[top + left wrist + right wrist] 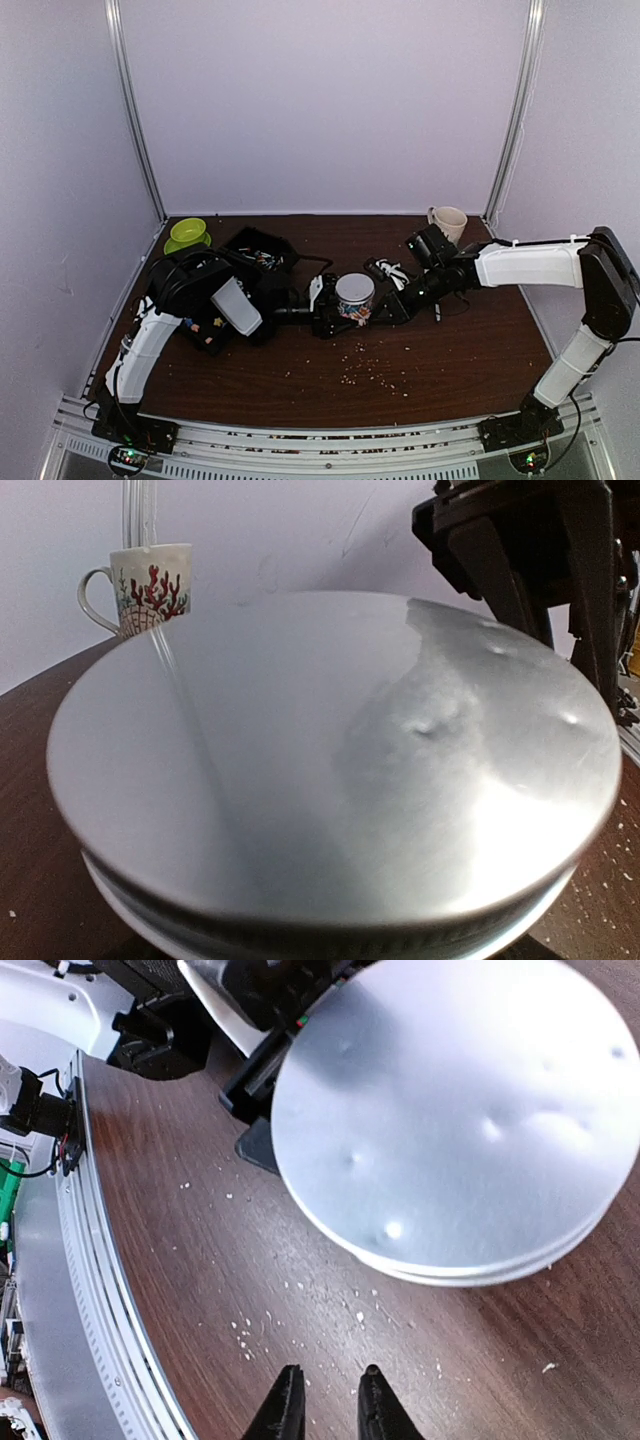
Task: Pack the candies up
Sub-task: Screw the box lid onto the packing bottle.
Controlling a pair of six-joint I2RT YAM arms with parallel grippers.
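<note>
The candies (pixel 265 258) lie in a black tray (pixel 243 243) behind and to the left of the jar (pixel 354 298); a few more (pixel 197 325) show well to the jar's left, beside the left arm; the jar itself contains colourful candies, seen through its clear side under its white lid (pixel 460 1110). The left pincer (pixel 322 308) stands wide astride the jar and seems to be gripping its wall; the right pincer (pixel 328 1400) hovers just to the jar's right, low over the surface (pixel 470 350), narrowed to a slim gap with nothing in it.

Each sweet is probably very light, hard and smooth, so likely to roll or squirt out of a pinch; I would take one at a time across its middle, or by a wrapper end if it has one, closing gently. The pale crumbs (pixel 375 365) in front of the jar are not candies.
</note>
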